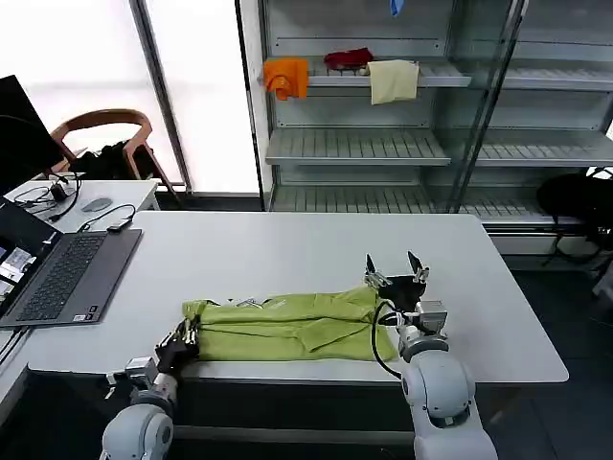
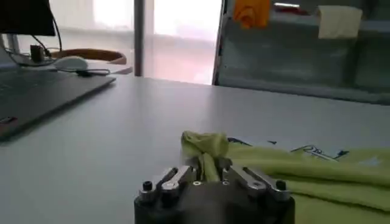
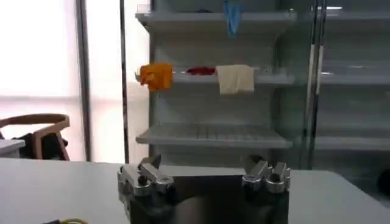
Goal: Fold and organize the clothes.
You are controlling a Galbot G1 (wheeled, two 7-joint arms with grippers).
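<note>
White table [image 1: 287, 251] carries our T-shirt [image 1: 287, 326]; our left gripper [image 1: 187, 333] pinches its left end, while our right gripper [image 1: 396, 270] stands spread just past its right end.

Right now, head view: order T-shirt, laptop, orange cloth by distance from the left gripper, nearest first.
1. T-shirt: its left end is pinched in the left gripper at the table's front edge.
2. Laptop: open on the table, farther left and back.
3. Orange cloth: on the upper shelf behind the table, farthest.
</note>
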